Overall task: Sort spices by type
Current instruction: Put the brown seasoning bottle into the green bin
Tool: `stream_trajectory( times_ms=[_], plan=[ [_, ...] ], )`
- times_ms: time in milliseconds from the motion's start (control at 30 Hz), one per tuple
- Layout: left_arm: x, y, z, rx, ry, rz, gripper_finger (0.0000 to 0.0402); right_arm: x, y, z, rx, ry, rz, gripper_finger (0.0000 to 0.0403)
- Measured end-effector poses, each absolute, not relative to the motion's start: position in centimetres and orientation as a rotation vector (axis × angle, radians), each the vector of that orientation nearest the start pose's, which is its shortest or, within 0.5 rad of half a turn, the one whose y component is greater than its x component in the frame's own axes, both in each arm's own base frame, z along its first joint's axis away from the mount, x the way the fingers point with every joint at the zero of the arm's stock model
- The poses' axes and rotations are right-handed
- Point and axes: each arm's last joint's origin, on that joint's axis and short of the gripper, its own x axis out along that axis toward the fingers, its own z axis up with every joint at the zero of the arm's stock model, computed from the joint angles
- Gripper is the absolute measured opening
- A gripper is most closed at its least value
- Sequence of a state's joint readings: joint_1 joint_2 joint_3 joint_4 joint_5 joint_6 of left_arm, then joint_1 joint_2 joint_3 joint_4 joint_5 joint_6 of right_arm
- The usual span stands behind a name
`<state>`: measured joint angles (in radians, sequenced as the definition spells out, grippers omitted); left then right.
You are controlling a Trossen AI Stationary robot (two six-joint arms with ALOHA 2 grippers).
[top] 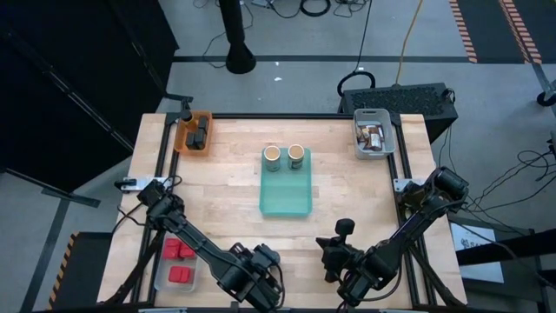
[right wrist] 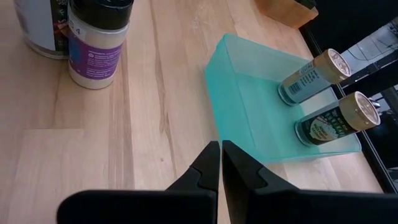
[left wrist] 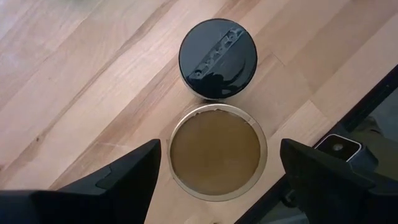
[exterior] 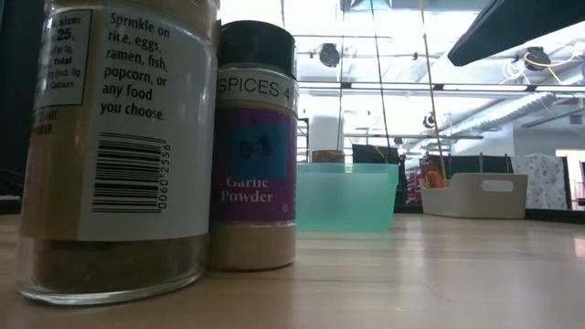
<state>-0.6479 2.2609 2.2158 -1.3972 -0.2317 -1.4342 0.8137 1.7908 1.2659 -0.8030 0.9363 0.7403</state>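
Near the surface's front edge, left end effector point(left wrist: 217, 171) hangs wide over a brown-capped spice jar point(left wrist: 217, 151), straddling it for pickup; black-capped jar point(left wrist: 217, 57) just beyond. Right end effector point(right wrist: 221, 163) closed, idle.

Left arm folded low along the near-left desk edge, left gripper point(left wrist: 219, 171) pointing straight down, fingers point(left wrist: 118, 180) spread wide with nothing between them. Right arm bent in from the right edge, right gripper point(right wrist: 221, 163) near the front edge, angled down toward the desk, fingers pressed together and empty.
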Motion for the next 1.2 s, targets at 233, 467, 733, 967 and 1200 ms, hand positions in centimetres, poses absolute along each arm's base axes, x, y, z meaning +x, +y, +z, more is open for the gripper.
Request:
stream_trajectory(
  times_ms=[233, 467, 733, 967, 1200],
  plan=[
    [36.6, -26.9, 24.3, -0.574, 1.256, 0.619, 0.0329, 25.1, 23.1, 20.8, -0.323, 0.724, -0.388, 0.0],
    [36.6, -26.9, 24.3, -0.568, 1.246, 0.62, 0.0328, 25.1, 23.1, 20.8, -0.321, 0.723, -0.387, 0.0],
    [37.0, -27.2, 22.8, -0.548, 1.263, 0.636, 0.0328, 25.1, 23.2, 20.8, -0.32, 0.723, -0.387, 0.0],
    [37.3, -27.4, 22.4, -0.542, 1.267, 0.618, 0.0311, 25.1, 23.2, 20.8, -0.318, 0.721, -0.386, 0.0],
    [37.2, -27.4, 22.5, -0.564, 1.299, 0.604, 0.0281, 25.1, 23.2, 20.8, -0.316, 0.721, -0.386, 0.0]
  ],
)
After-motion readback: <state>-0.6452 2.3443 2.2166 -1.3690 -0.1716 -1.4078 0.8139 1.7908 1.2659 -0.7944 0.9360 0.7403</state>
